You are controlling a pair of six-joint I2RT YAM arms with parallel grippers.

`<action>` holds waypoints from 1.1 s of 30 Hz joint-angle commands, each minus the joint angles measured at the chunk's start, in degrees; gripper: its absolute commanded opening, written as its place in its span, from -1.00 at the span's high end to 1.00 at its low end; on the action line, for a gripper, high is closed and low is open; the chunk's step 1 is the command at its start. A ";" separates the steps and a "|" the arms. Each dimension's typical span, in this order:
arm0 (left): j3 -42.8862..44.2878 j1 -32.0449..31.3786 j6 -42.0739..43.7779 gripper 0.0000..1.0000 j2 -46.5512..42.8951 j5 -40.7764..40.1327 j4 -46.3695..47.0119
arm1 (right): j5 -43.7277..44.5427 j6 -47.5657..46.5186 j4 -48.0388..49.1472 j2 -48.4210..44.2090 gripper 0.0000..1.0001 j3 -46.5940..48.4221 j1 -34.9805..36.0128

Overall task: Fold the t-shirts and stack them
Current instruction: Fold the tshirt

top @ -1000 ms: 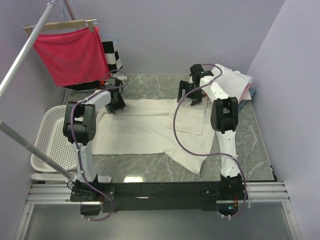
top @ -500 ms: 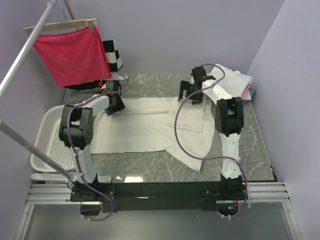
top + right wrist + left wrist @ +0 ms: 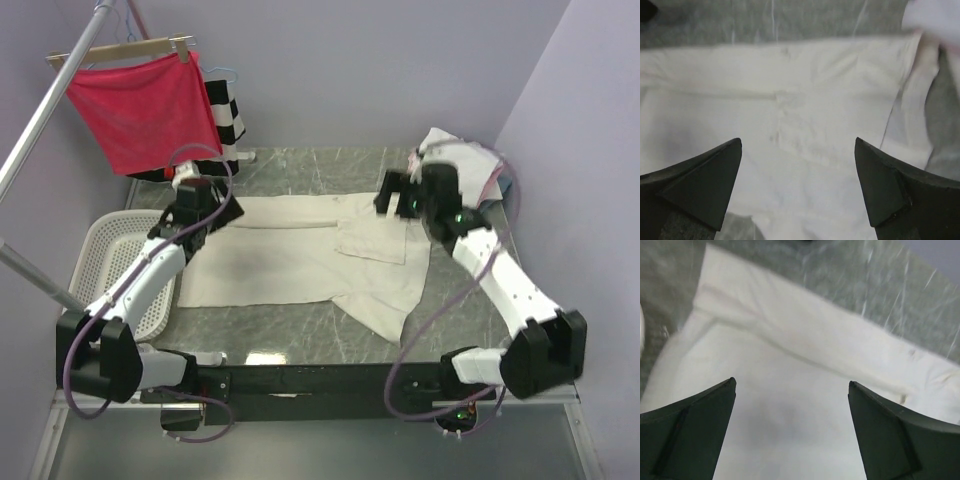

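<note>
A cream t-shirt (image 3: 290, 255) lies spread across the marble table, its far edge folded over into a long band (image 3: 805, 335). More t-shirts sit in a heap (image 3: 470, 160) at the back right, white with some pink showing. My left gripper (image 3: 205, 207) hovers above the shirt's far left corner, jaws wide open with only cloth below (image 3: 791, 385). Over the shirt's far right part my right gripper (image 3: 398, 198) also stands open and holds nothing (image 3: 798, 142). The folded sleeve (image 3: 805, 135) lies under it.
A white plastic basket (image 3: 95, 280) stands at the table's left edge. A red cloth (image 3: 135, 105) on a hanger and a black-and-white checked garment (image 3: 225, 115) hang at the back left from a metal rail (image 3: 40, 120). Lilac walls close in behind and on the right.
Both arms have pulled back from the shirt's far edge and risen. The left gripper opened and let go of the cloth. The folded band now lies flat along the far edge.
</note>
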 commanded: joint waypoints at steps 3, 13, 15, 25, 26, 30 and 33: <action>-13.61 -2.12 -4.40 -0.99 -10.24 6.05 -2.71 | 13.15 12.86 -6.36 -18.27 -0.95 -25.86 14.00; -15.13 -2.56 -2.39 -0.99 -13.32 6.66 -4.29 | 15.81 36.01 -18.75 -38.43 -0.78 -41.61 28.86; -15.65 -2.73 -2.38 -0.99 -13.41 7.19 -4.47 | 15.72 39.79 -21.39 -37.03 -0.76 -41.79 32.11; -17.06 -3.09 -2.65 -0.99 -15.43 6.93 -5.70 | 27.93 59.13 -40.29 -26.56 -0.93 -33.71 48.73; -16.80 -3.09 -2.65 -0.99 -15.35 6.84 -5.87 | 28.11 60.62 -40.73 -25.95 -0.96 -33.79 49.43; -16.71 -3.17 -2.56 -0.99 -14.82 6.75 -5.79 | 28.73 60.19 -36.97 -22.70 -0.97 -35.02 49.53; -16.54 -3.18 -2.39 -0.99 -13.86 7.19 -5.70 | 29.60 59.57 -33.44 -20.51 -0.95 -36.34 49.53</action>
